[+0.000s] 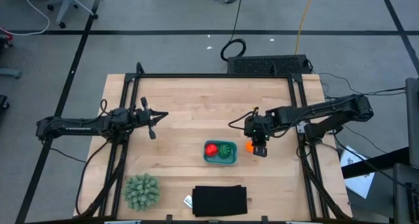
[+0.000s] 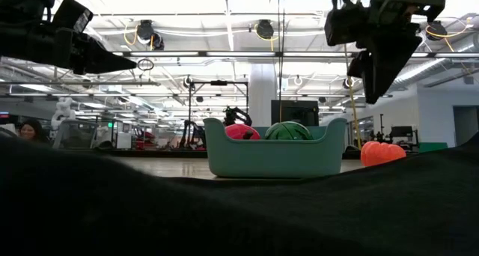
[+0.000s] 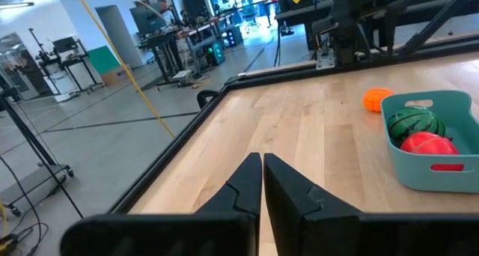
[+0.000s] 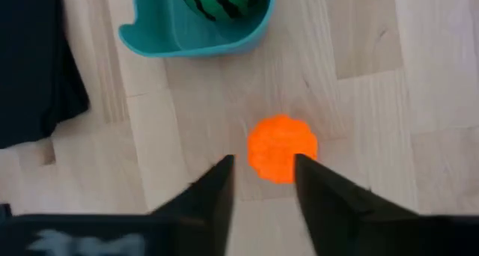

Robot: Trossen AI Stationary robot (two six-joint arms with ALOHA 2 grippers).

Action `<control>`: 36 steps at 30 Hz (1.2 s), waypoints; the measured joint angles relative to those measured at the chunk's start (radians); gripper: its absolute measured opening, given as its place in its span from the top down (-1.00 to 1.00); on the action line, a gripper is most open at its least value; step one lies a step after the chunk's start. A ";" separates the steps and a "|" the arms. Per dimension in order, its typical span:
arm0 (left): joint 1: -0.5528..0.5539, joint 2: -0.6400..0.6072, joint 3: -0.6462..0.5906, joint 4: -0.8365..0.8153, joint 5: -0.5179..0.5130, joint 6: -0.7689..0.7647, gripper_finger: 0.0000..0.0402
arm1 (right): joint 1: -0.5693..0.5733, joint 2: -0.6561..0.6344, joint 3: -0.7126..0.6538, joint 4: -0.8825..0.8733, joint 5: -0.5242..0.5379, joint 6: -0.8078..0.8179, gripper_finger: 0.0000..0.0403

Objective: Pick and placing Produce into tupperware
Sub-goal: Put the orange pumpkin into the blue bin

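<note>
Red and striped green pieces already sit in your teal tub (image 1: 220, 160) at frame center, so you're on the last one — right gripper (image 4: 262, 183) hangs open, empty, over the orange piece (image 4: 282, 147) just right of the tub — drop and squeeze next.

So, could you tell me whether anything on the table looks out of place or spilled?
Nothing is spilled or damaged. Only the orange piece lies outside the tub, on the wood beside it, under the open right gripper. The red piece and green piece sit inside.
</note>
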 joint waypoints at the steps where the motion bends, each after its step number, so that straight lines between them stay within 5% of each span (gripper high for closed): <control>1: 0.000 0.000 0.000 0.000 0.000 0.000 0.89 | 0.001 0.005 0.000 -0.001 0.000 -0.003 0.27; 8: 0.000 0.000 0.000 -0.006 0.000 -0.001 0.89 | 0.031 0.010 0.000 0.025 0.000 -0.042 -0.54; 13: 0.000 0.000 0.000 -0.006 0.000 -0.002 0.89 | 0.046 0.011 -0.001 0.025 0.009 -0.036 -0.89; 29: 0.000 0.000 0.000 -0.006 0.000 -0.015 0.89 | 0.054 0.013 -0.098 0.120 0.028 0.008 -0.95; 36: 0.000 0.000 0.000 -0.006 0.000 -0.016 0.89 | 0.007 0.014 -0.135 0.128 -0.048 0.006 -0.96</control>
